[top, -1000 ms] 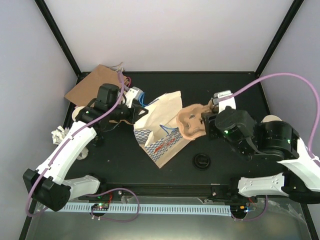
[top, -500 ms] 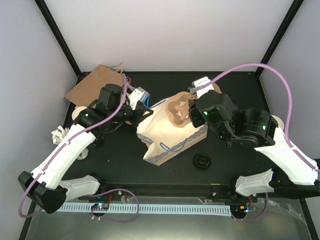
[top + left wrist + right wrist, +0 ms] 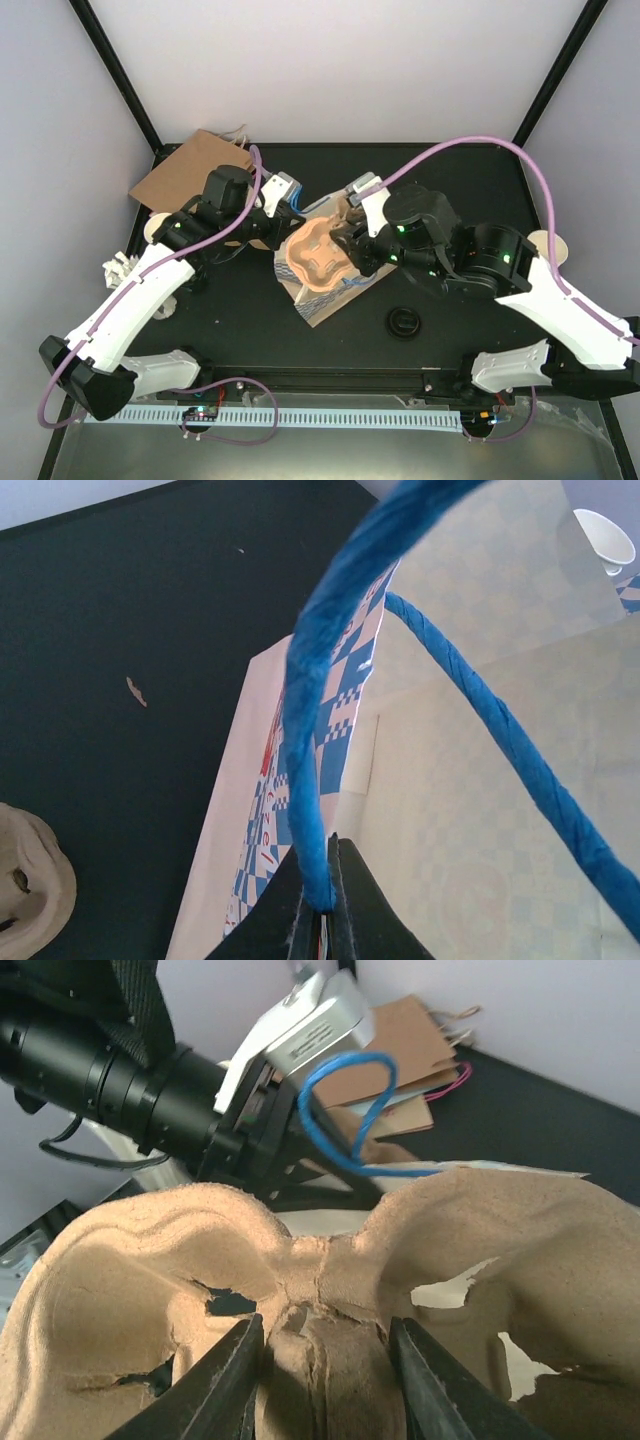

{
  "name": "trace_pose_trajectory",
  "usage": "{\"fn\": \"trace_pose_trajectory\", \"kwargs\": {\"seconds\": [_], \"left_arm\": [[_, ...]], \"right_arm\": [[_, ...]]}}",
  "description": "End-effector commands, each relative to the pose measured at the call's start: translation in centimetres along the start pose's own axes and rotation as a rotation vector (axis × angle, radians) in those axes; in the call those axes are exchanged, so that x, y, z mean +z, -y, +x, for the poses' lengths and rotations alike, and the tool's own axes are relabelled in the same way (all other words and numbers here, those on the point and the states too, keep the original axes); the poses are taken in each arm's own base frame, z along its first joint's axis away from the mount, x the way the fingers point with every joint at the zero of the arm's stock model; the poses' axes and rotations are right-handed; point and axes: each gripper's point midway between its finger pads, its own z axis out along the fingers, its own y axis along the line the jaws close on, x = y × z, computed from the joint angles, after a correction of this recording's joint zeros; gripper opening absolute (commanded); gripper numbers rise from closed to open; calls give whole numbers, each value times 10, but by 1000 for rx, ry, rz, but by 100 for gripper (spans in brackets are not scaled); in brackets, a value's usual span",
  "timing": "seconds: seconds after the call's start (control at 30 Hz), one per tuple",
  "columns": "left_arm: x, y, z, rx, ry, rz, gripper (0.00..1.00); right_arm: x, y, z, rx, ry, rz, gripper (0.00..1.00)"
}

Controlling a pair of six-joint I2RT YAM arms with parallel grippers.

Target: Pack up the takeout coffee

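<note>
Top external: coffee cup (image 3: 404, 322) upright, lid up | left hand (image 3: 322, 905) pinches bag handle (image 3: 305, 730) | right hand (image 3: 325, 1360) grips carrier (image 3: 150, 1260)

Rough pulp tray (image 3: 130, 1260), matt paper bag (image 3: 480, 780)

— What's lying out there?
— I'm seeing a pulp tray (image 3: 318, 255) sitting over the checked bag (image 3: 322, 305), its blue handle (image 3: 305, 730) arching up. A brown bag (image 3: 185, 170) is lying back left.
</note>
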Motion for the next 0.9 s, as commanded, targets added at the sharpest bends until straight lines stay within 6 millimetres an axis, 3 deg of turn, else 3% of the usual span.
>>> {"fn": "trace_pose_trajectory", "kwargs": {"seconds": [0.0, 0.33, 0.57, 0.87], "left_arm": [[-10, 9, -22, 18, 59, 13, 2], [-12, 14, -22, 23, 63, 31, 2], [-12, 15, -20, 23, 57, 39, 2], [-9, 14, -20, 11, 51, 35, 1]], "right_arm": [[9, -17, -3, 83, 22, -107, 35], [32, -5, 18, 242, -54, -270, 35], [46, 30, 41, 305, -99, -169, 35], [28, 6, 29, 293, -76, -312, 34]]}}
